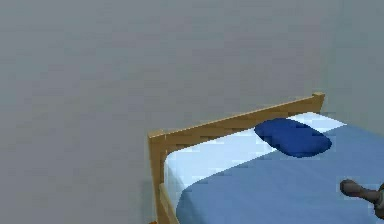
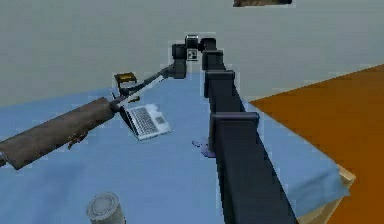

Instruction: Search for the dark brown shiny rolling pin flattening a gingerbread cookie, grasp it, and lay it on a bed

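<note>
The dark brown rolling pin (image 2: 60,130) hangs slantwise over the blue bed cover (image 2: 170,180), a small shadow under it. Its upper end meets the thin fingers of my gripper (image 2: 122,97), which holds it. The dark arm bar (image 2: 235,130) reaches out from the bottom edge over the bed. One brown end of the pin (image 1: 360,188) shows low at the forward view's right edge, above the bed (image 1: 260,185).
The bed has a wooden headboard (image 1: 230,125) and a dark blue pillow (image 1: 292,137) against a grey wall. An open laptop (image 2: 147,121), a small yellow-topped box (image 2: 125,78) and a grey can (image 2: 103,208) lie on the cover. Orange floor (image 2: 330,110) lies beyond the bed's edge.
</note>
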Motion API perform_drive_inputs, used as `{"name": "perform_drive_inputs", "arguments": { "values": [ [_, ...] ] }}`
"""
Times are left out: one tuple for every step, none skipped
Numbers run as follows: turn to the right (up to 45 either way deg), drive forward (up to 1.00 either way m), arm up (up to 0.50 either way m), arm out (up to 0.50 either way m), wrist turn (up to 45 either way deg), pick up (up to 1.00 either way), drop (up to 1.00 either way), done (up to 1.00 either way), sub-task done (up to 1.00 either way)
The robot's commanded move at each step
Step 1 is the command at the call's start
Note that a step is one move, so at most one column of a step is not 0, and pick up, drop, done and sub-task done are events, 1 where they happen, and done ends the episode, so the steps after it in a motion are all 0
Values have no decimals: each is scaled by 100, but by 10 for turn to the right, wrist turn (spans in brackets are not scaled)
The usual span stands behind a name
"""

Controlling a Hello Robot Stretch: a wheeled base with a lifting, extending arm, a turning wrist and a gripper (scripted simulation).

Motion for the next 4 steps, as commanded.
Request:
{"name": "perform_drive_inputs", "arguments": {
  "values": [
    [0, 0, -14, 0, 0, 0, 0, 0, 0],
    [0, 0, -32, 0, 0, 0, 0, 0, 0],
    [0, 0, 0, 0, 0, 0, 100, 0, 0],
    [0, 0, 10, 0, 0, 0, 0, 0, 0]
  ]
}}
